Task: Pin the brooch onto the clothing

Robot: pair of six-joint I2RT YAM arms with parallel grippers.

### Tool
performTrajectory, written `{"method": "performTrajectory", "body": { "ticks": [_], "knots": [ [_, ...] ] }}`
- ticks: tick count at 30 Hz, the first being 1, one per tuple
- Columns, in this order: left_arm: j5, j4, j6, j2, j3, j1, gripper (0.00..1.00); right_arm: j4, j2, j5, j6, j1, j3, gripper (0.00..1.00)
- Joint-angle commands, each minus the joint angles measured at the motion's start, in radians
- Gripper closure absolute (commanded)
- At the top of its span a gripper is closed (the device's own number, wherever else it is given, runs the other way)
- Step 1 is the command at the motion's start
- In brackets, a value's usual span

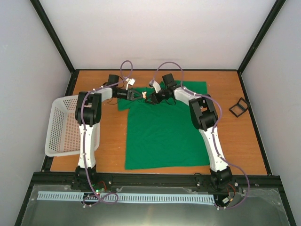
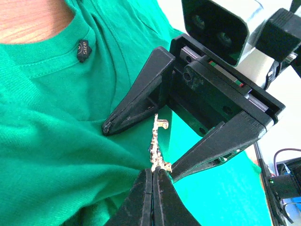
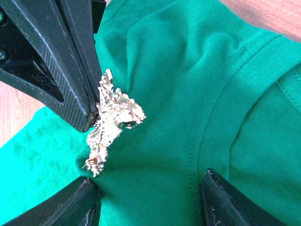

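Note:
The green T-shirt, the clothing (image 1: 162,129), lies flat on the wooden table, collar at the far end. Both grippers meet over the collar area. My left gripper (image 1: 141,95) (image 2: 156,170) is shut on the lower end of the small gold-coloured brooch (image 2: 155,141) (image 3: 113,117), which stands on edge against a raised fold of the shirt. My right gripper (image 1: 152,98) (image 3: 148,197) is open. Its fingers (image 2: 136,106) straddle the brooch and the fold, one on each side. In the right wrist view the left arm's fingers (image 3: 70,70) come in from the top left.
A white mesh basket (image 1: 63,127) overhangs the table's left edge. A small black square frame box (image 1: 239,107) sits at the right. A dark label (image 2: 83,49) marks the inside of the shirt's collar. Grey walls enclose the table.

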Motion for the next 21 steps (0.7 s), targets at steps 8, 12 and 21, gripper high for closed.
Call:
{"method": "performTrajectory", "body": {
  "ticks": [8,12,21],
  "knots": [
    [-0.056,0.274,-0.105,-0.091,-0.135,-0.036,0.99,0.3,-0.107,-0.142,0.195,-0.011,-0.154,0.45],
    [-0.085,0.296,-0.106,-0.089,-0.144,-0.045,0.99,0.347,-0.107,-0.17,0.252,-0.021,-0.167,0.44],
    [-0.055,0.331,-0.139,-0.097,-0.177,-0.052,0.99,0.426,-0.091,-0.189,0.356,-0.037,-0.181,0.44]
  ]
}}
